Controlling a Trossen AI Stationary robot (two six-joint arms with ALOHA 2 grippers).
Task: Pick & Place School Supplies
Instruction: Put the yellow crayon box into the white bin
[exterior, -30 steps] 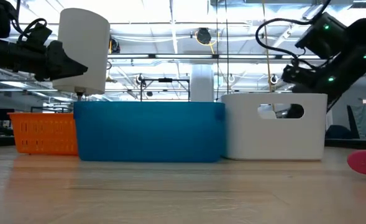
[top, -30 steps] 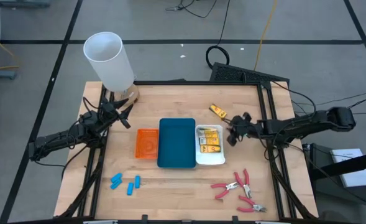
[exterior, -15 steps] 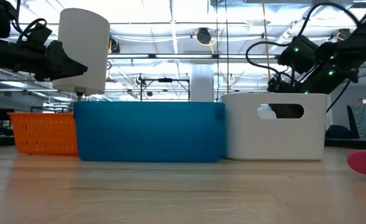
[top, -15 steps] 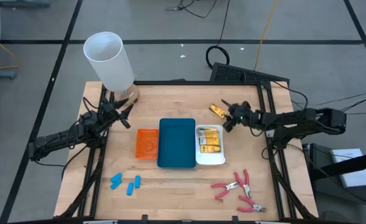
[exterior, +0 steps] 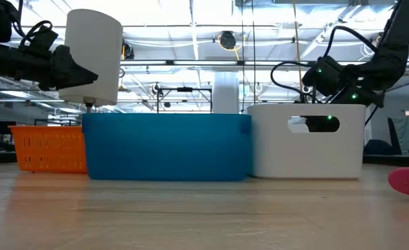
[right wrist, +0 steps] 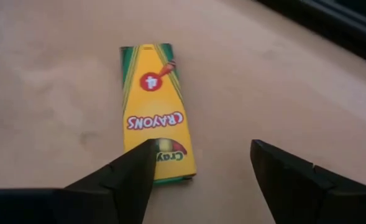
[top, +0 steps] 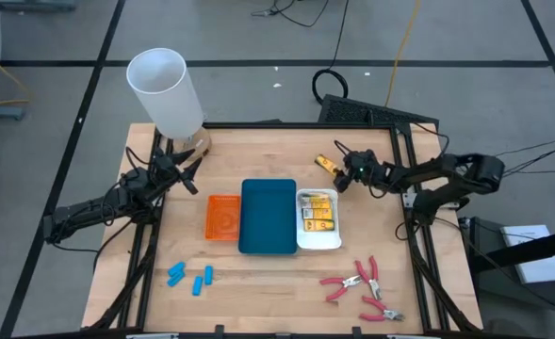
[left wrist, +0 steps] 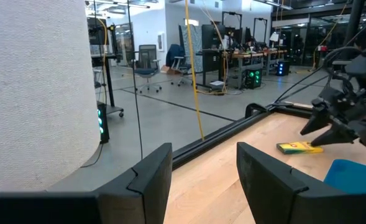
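Note:
A loose yellow crayon packet lies flat on the wood near the table's far right. My right gripper stands open just over the packet's near end, slanting down, one finger beside it and the other off to its side. More yellow packets lie in the white tray. Pink-handled pliers lie near the front right, and light-blue stubby pieces near the front left. My left gripper waits open and level by the tall white cylinder.
An orange tray, a blue tray and the white tray stand side by side at the table's middle. The black frame rail runs along the right edge. Bare wood lies around the loose packet.
My right gripper has swung from beside the white tray toward the table's far edge and slightly left, sinking toward the loose crayon packet, tipping further downward, and its fingers have opened. The packet has stayed where it was.

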